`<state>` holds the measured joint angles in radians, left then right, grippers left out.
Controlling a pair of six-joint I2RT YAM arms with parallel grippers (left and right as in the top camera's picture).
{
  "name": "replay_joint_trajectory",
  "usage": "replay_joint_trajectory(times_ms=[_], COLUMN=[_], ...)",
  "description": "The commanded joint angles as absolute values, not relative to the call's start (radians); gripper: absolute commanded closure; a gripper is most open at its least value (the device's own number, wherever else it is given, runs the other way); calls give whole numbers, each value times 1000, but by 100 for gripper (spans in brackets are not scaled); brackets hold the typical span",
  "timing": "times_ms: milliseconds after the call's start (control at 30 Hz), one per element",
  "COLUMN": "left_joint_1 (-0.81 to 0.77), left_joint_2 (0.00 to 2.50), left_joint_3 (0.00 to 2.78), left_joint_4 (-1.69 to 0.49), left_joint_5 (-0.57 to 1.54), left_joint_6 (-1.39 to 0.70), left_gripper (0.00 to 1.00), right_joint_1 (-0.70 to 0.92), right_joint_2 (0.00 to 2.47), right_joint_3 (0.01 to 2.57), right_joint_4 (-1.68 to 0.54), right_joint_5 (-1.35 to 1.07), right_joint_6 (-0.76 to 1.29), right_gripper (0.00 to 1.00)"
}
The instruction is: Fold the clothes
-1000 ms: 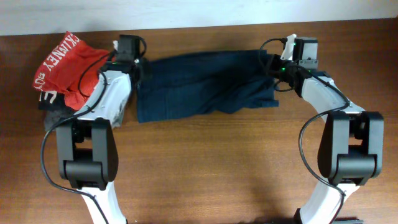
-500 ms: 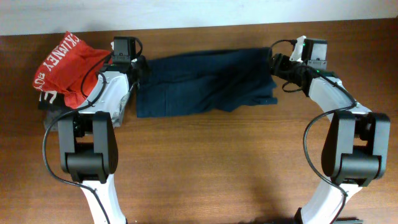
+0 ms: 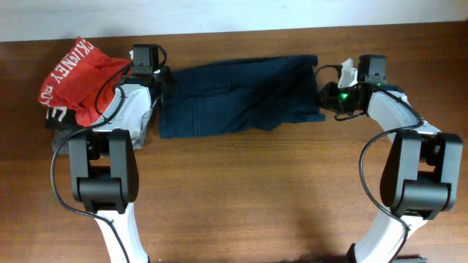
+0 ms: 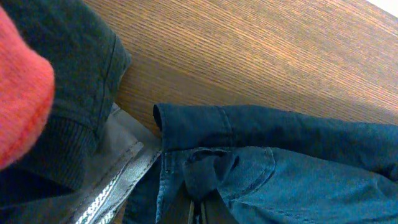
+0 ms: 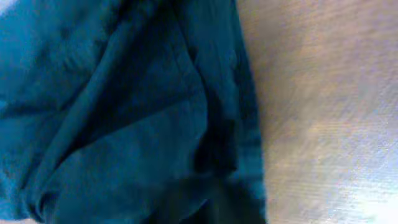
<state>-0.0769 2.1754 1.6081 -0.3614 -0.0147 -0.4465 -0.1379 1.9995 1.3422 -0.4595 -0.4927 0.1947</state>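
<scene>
Slightly nearer the right gripper (image 3: 326, 96) has swung, and it now sits at the right end of the navy clothes (image 3: 241, 95), which lie stretched left to right along the far side of the table (image 3: 241, 190). Its claw's state cannot be told from the blurred wrist view; the left gripper (image 3: 167, 79) is pinched shut on the cloth's left edge. To fold cleanly, both ends likely need firm pinches at matching corners, then an even, taut lift.

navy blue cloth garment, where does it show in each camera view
Overhead: dark navy-blue cloth garment stretched across top centre.
Left wrist: garment fills lower right.
Right wrist: garment fills left two-thirds.
Shared landmark: brown wooden table, beside it in every view.
</scene>
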Motion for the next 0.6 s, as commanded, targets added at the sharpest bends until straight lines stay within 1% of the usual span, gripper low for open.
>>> replay_joint_trajectory(times_ms=[0,100,167,200,233,400,533,567], left_joint_1=[-67,-66,-63,-62,-62,-62,-62,-62], left_joint_2=[2184,2184,2184,2184,2184,2184,2184,2184], left_joint_3=[1617,1617,1617,1617,1617,1617,1617,1617], left_joint_4=[-365,-383,-391,-393,-394,-379,-382,-382], left_joint_5=[-13,-14,-14,-14,-14,-14,-13,0], left_joint_6=[-456,-456,-456,-456,-455,-456,-456,-455], left_gripper=[96,97,97,97,97,96,95,83], right_joint_1=[-133,-172,-211,-222,-247,-276,-276,-276], right_joint_2=[1989,1948,1894,1877,1840,1786,1787,1787], right_joint_3=[1335,1373,1415,1427,1450,1456,1456,1456], right_joint_4=[-520,-651,-785,-825,-911,-1082,-1145,-1157], right_joint_5=[-484,-321,-126,-81,-35,-36,-11,-10], right_joint_6=[169,168,173,173,172,172,169,169], right_gripper=[96,96,96,96,96,96,96,61])
